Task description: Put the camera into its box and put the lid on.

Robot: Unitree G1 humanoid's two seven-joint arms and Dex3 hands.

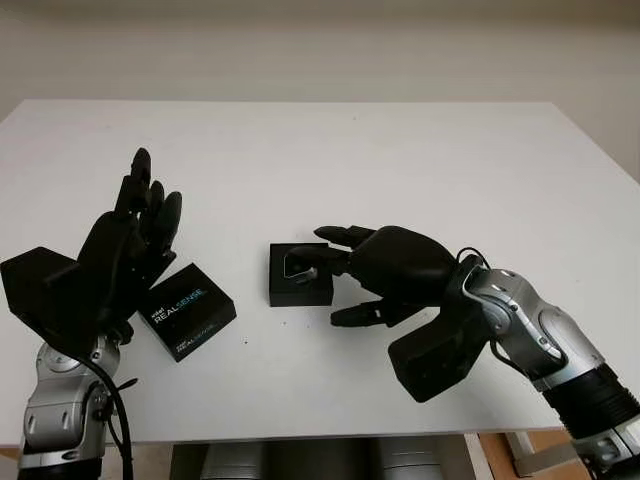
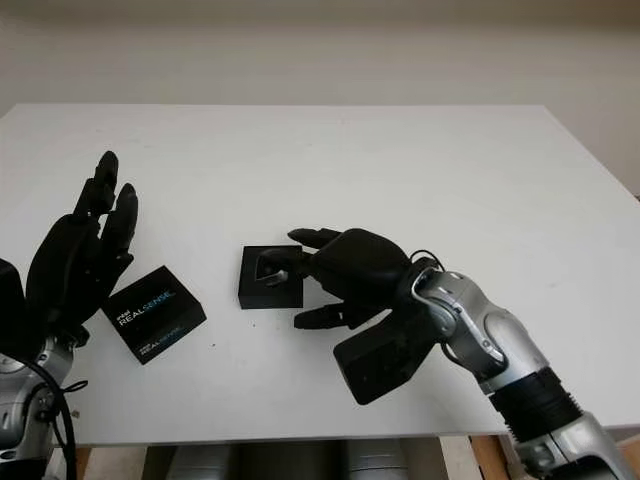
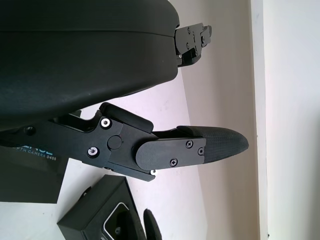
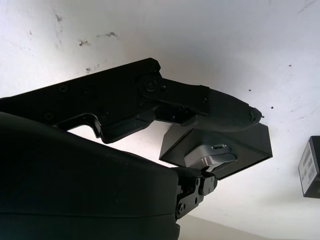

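On a white table (image 1: 420,160), the silver camera (image 4: 210,155) sat in the open black box (image 1: 298,275), with the right hand (image 1: 385,265) at the box and its fingers (image 1: 345,236) touching or just above the camera; whether they gripped it I could not tell. The lid (image 1: 186,310), marked RealSense, lay just left of the box, not yet on. The left hand (image 1: 125,250) stood open and upright beside the lid.

Work surface: a broad white rectangular table (image 1: 420,150) with a smooth matt top, marked by a few small dark specks. Behind its far edge stands a plain off-white wall (image 1: 320,45). Lighting is even and diffuse; shadows on the tabletop are soft.
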